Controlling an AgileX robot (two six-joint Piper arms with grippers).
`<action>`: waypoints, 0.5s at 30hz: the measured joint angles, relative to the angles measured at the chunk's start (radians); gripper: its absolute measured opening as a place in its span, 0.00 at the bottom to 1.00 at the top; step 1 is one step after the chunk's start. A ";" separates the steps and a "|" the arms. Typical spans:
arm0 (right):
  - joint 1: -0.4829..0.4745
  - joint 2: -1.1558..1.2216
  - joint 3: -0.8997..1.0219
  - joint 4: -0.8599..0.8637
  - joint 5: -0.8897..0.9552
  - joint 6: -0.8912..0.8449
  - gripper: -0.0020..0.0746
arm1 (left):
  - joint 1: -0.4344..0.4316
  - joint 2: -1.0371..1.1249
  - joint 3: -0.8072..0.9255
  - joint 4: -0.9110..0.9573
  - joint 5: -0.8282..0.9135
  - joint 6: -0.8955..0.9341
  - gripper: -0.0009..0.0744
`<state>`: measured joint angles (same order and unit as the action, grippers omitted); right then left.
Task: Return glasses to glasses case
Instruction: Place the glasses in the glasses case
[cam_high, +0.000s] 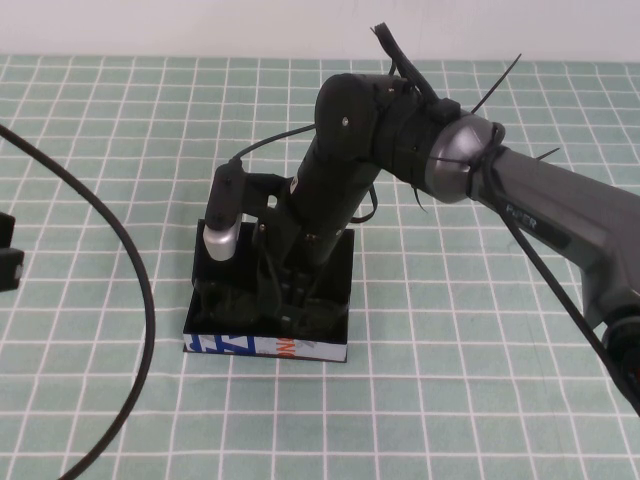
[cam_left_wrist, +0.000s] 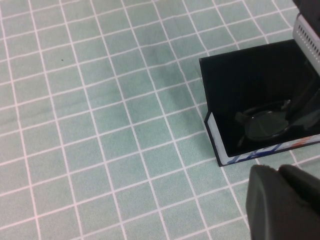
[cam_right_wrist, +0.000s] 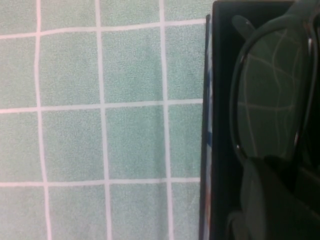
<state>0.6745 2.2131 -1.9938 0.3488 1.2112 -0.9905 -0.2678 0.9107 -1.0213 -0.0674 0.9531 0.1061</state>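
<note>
Glasses (cam_left_wrist: 267, 124) lie low inside the case (cam_high: 268, 347), near its printed front wall, with our right gripper (cam_high: 290, 295) reaching down into the box over them. In the right wrist view one lens (cam_right_wrist: 270, 100) sits just inside the case wall, and a dark finger (cam_right_wrist: 270, 200) overlaps the frame; we cannot tell whether the right pincer is pinching the frame or has let go. Our left gripper (cam_left_wrist: 282, 202) hangs off to the left, well apart from the case; only its dark tip shows, and it is shut on nothing.

We judge the placing nearly done, and the risk lies in the withdrawal. If the fingers lift while gripping or snagged on a temple, the glasses could ride up and tip over the front wall. A sideways pull could also drag the light case across the mat (cam_high: 450, 400). The glasses look slightly skewed toward one corner, so a temple may jam the lid on closing.

Around the case we see only the green checked mat and a black cable (cam_high: 120, 250) looping on the left, clear of the work. Nothing else stands in the way; the right arm itself hides most of the box from above.
</note>
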 joint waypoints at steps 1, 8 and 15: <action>0.000 0.000 0.000 0.000 -0.001 0.002 0.06 | 0.000 0.000 0.000 0.000 0.000 0.000 0.01; 0.000 0.002 0.000 0.000 -0.024 0.025 0.16 | 0.000 0.000 0.000 -0.002 0.000 0.000 0.01; 0.000 0.002 0.000 0.000 -0.055 0.031 0.22 | 0.000 0.000 0.000 -0.002 0.000 0.000 0.01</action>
<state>0.6745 2.2146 -1.9938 0.3488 1.1563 -0.9595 -0.2678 0.9107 -1.0213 -0.0692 0.9531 0.1061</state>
